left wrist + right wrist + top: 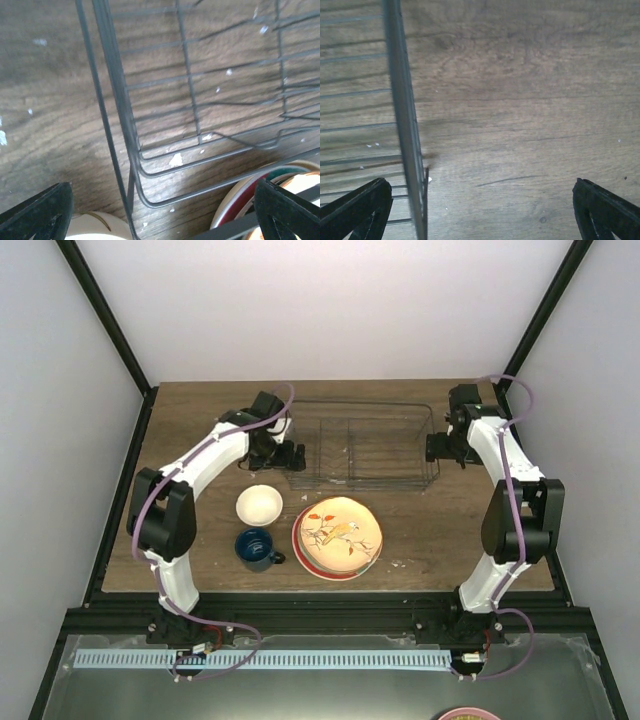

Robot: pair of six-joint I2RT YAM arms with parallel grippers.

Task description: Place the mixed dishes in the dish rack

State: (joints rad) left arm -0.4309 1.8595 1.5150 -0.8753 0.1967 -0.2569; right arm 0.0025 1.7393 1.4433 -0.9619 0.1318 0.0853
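Loading not started: dish rack (362,404) bare; bowl (259,504), mug (257,547), plate stack (338,537) on table (440,540); left gripper (290,455), right gripper (433,447) jaws wide, empty

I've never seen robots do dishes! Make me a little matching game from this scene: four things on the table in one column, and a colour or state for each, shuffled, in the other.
Things:
1. dish rack
2. small bowl
3. handled mug
4. bird-print plate

Descriptions:
A. dark blue
B. tops a stack of plates
C. dark wire, nothing in it
D. cream, sitting alone, right side up

Pairs: 1-C, 2-D, 3-A, 4-B.
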